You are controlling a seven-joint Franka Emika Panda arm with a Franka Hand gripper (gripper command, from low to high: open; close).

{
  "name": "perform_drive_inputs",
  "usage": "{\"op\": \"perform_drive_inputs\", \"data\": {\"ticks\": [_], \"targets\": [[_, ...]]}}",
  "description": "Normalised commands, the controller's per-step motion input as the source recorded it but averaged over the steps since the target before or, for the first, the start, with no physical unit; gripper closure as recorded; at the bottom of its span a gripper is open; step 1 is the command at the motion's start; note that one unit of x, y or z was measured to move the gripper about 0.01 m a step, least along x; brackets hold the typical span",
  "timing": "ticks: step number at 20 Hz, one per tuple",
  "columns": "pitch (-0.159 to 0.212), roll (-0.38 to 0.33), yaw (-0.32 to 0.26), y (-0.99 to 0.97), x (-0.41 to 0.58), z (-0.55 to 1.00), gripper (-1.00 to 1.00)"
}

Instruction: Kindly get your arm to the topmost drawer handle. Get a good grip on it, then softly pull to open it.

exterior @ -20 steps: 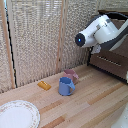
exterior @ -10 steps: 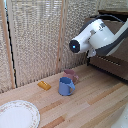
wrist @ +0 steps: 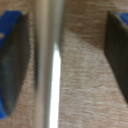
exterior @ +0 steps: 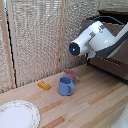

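In the wrist view the drawer handle (wrist: 47, 64), a thin silver bar, runs across the wooden drawer front (wrist: 82, 75). My gripper (wrist: 65, 62) is open around it, with one dark blue-edged finger (wrist: 15, 60) close beside the bar and the other finger (wrist: 117, 52) farther off. Neither finger clearly touches the bar. In the exterior view the glossy white arm (exterior: 95, 40) reaches toward the dark brown drawer unit (exterior: 111, 64) on the exterior view's right. There the arm's own body hides the gripper and the handle.
On the wooden table (exterior: 95, 107) stand a blue mug (exterior: 66, 86) and a pink cup (exterior: 71, 75). A small yellow block (exterior: 44, 85) and a patterned plate (exterior: 17, 115) lie toward the exterior view's left. A woven screen (exterior: 37, 35) stands behind.
The arm's dark joint cap has shifted slightly toward the exterior view's left and downward over the last second. The table objects have not moved.
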Motion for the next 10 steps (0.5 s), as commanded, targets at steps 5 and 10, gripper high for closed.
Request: {"op": "perform_drive_inputs", "data": {"ticks": [5, 10], "targets": [[0.000, 0.236, -0.014, 0.56, 0.121, 0.01, -1.00], [0.000, 0.316, -0.155, 0.37, 0.110, -0.07, -1.00]]}}
